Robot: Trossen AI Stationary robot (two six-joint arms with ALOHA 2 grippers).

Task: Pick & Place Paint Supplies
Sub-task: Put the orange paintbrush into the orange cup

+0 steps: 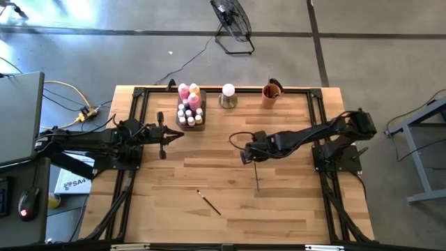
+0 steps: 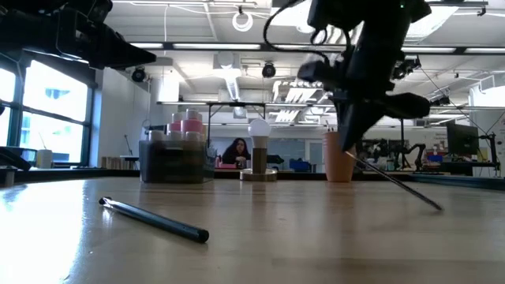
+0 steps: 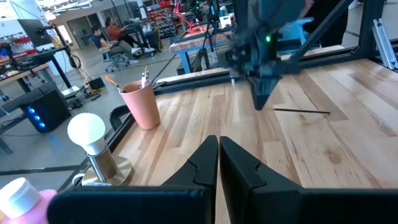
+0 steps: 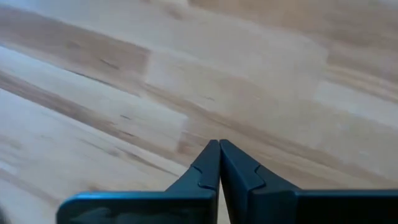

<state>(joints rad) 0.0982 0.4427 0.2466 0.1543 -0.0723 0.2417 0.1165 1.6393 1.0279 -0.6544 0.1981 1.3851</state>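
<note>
From above, the right gripper (image 1: pixel 245 155) pinches a paintbrush (image 1: pixel 257 176) near mid-table, a second paintbrush (image 1: pixel 208 202) lying nearer the front edge, while the low view shows the held brush (image 2: pixel 398 185) slanting tip-down, liable to drag or slip loose, and the left gripper (image 3: pixel 218 163) waits clenched on nothing, with no readable writing on the supplies.

We see a table (image 1: pixel 293 209) of pale wooden planks, smooth with a soft sheen, framed along its edges by matt black metal rails (image 1: pixel 136 125). The brush (image 2: pixel 155 219) lying on it has a glossy dark handle, and both grippers' fingers (image 3: pixel 239 174) look like matt black plastic. At the far edge the white ball (image 3: pixel 86 130) looks matt on a shiny metal base (image 3: pixel 102 167), beside a matt orange cup (image 3: pixel 142 104).
</note>
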